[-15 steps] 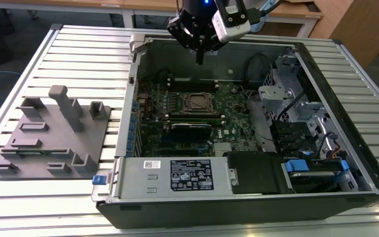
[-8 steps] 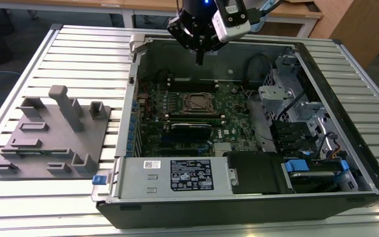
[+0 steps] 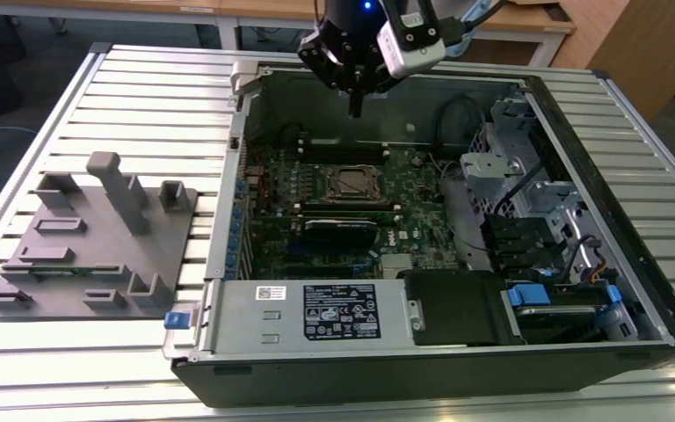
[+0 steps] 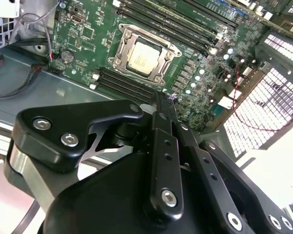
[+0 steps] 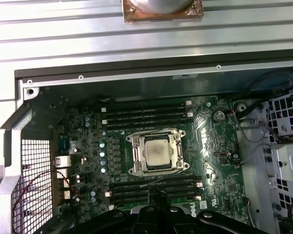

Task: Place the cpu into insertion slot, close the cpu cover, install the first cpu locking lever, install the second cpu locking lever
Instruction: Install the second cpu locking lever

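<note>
cpu (image 5: pixel 157 151) flat in insertion slot (image 5: pixel 133 171) — seemingly square-on

Lighting in the exterior view was even and bright, with glare along the ribbed metal table (image 3: pixel 138 88) and soft shadow inside the computer case (image 3: pixel 455 220). In the second wrist view the gripper (image 4: pixel 158 100) sat close and somewhat blurred, while the cpu (image 4: pixel 142 57) caught a pale sheen. The first wrist view was dimmer, possibly overhead-lit, with glare on the circuit board (image 5: pixel 210 141).
</note>
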`<state>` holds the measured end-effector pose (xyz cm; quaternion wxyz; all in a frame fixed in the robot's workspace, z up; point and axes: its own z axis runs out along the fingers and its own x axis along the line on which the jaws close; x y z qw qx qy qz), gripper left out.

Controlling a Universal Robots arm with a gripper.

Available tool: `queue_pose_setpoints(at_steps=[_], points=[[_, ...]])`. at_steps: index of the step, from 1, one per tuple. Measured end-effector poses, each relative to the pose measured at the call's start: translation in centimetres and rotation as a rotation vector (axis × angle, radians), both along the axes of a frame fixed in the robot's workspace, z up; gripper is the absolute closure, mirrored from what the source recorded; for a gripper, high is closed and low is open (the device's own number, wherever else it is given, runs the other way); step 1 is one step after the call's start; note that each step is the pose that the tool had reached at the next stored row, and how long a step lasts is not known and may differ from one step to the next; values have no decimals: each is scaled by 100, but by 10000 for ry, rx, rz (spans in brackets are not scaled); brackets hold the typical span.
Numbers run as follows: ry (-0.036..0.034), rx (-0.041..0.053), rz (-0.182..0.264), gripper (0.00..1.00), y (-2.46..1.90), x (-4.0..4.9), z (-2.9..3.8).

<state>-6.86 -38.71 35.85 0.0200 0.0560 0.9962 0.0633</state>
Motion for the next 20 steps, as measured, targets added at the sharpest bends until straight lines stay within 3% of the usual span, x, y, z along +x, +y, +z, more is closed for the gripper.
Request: queue_pose_setpoints(at_steps=[12, 20], points=[[-1, 2, 0, 89, 0, 0, -24], [0, 0, 0, 89, 0, 0, -78]])
